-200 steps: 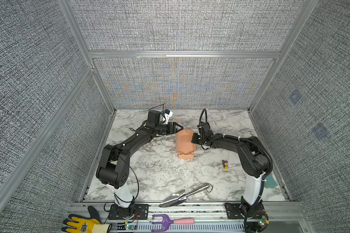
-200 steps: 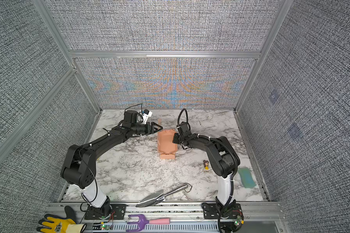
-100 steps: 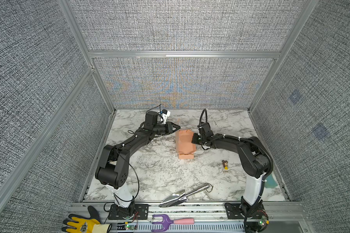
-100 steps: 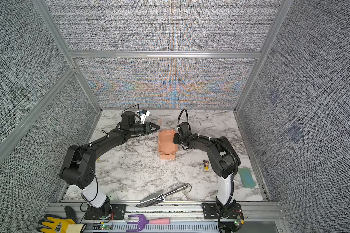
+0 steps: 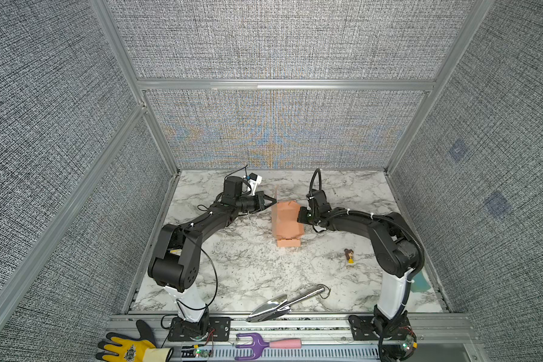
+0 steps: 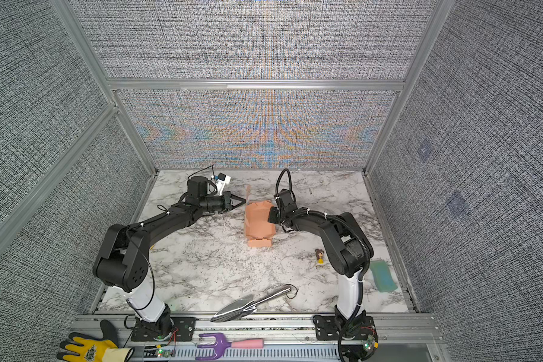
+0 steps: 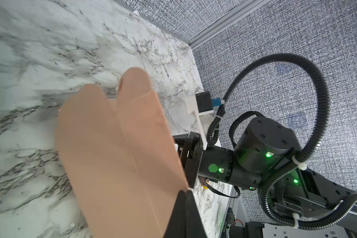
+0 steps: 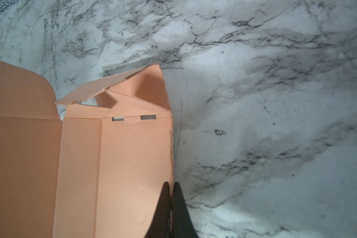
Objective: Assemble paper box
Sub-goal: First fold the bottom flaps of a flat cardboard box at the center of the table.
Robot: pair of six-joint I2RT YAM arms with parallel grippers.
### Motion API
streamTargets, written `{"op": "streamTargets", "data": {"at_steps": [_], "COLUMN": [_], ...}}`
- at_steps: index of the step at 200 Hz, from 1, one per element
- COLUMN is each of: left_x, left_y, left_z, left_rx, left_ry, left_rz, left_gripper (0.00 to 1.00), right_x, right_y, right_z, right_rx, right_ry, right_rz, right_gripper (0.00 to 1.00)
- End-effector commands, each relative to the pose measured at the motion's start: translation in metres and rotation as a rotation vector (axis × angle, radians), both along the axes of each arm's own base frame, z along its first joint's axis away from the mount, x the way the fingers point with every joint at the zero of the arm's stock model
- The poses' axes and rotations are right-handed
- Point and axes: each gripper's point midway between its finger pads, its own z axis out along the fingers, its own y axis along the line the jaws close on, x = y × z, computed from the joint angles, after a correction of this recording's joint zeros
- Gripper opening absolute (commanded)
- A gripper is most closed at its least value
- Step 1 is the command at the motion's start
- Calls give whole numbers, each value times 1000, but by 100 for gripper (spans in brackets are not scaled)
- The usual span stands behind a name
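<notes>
- In both top views we see the paper box [image 5: 287, 224], partly folded, on the marble table [image 5: 248, 266]. It sits mid-table towards the back wall, between the two grippers.
- One flap [image 5: 276, 196] stands up on the box's left side and is blurred. The left gripper [image 5: 273, 202] has its tip at that flap. The right gripper [image 5: 300, 216] is against the box's right wall.
- A metal trowel [image 5: 284, 302] lies at the front edge. A small figurine [image 5: 349, 255] stands near the right arm, well apart from the box.
- Left wrist: the left gripper [image 7: 186, 192] has its fingers pressed together at the corner of the scalloped flap [image 7: 120, 144]. We can't tell whether cardboard sits between them.
- Right wrist: the right gripper [image 8: 171, 185] has its fingers clamped tight, pinching the edge of the paper box [image 8: 111, 164] side wall. The far end flaps are loosely folded in, with two slots visible along the crease.
</notes>
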Motion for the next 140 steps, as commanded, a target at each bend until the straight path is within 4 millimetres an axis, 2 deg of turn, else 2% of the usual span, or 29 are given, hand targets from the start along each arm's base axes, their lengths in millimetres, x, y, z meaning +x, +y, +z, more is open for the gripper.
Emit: {"op": "streamTargets", "data": {"at_steps": [1, 67, 140], "left_x": [2, -1, -12], "left_y": [0, 6, 21], "left_z": [-2, -33, -91], "left_rx": [3, 67, 159], "left_ry": [-25, 13, 106], "left_rz": [-2, 4, 20], "left_gripper": [2, 2, 3], "right_x": [2, 2, 1], "right_y": [0, -1, -1], "right_z": [7, 5, 6], "right_rx": [-4, -15, -14], "right_ry": [-21, -16, -18], "right_rz": [-2, -2, 0], "right_gripper": [2, 2, 2]}}
